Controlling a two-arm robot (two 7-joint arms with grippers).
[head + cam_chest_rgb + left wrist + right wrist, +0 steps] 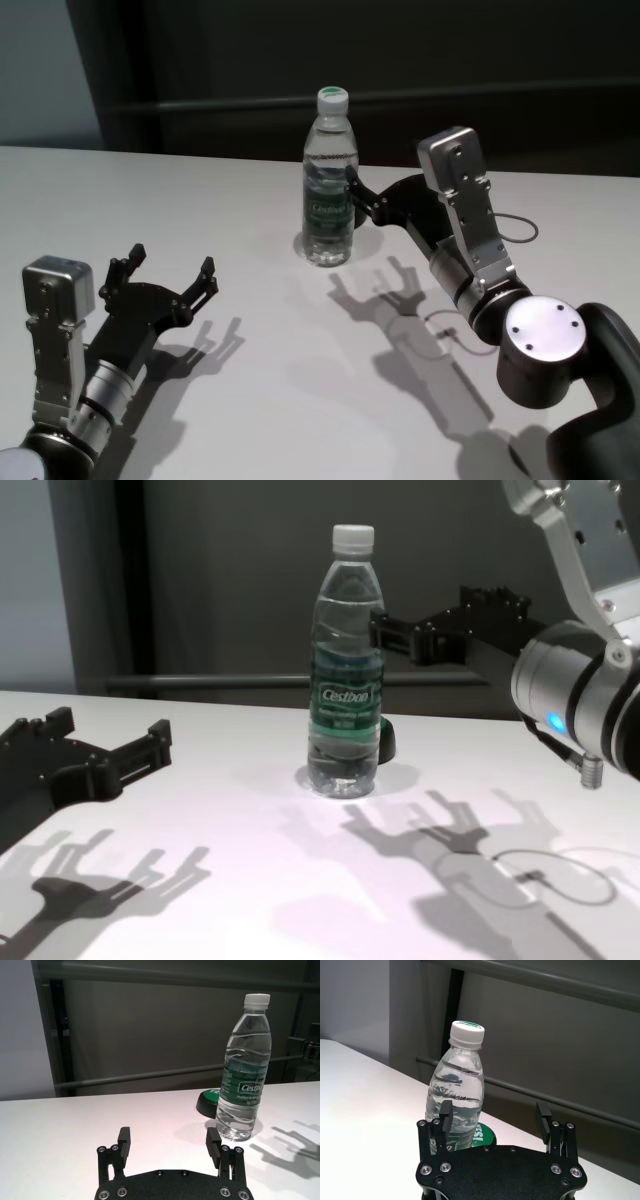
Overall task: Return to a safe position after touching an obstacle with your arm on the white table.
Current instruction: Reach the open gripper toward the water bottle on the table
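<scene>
The obstacle, a clear water bottle (329, 180) with a white cap and green label, stands upright at the middle back of the white table (180, 190). My right gripper (358, 196) is open and level with the bottle's right side. In the right wrist view one of its fingers (445, 1116) overlaps the bottle (457, 1092); I cannot tell whether they touch. My left gripper (172, 262) hovers open and empty low over the table at the front left, well away from the bottle (245, 1070).
A small dark green-and-black rounded object (207, 1101) lies on the table just behind the bottle. The shadow of a thin cable loop (440, 328) lies on the table under my right forearm. A dark wall with rails runs behind the table's far edge.
</scene>
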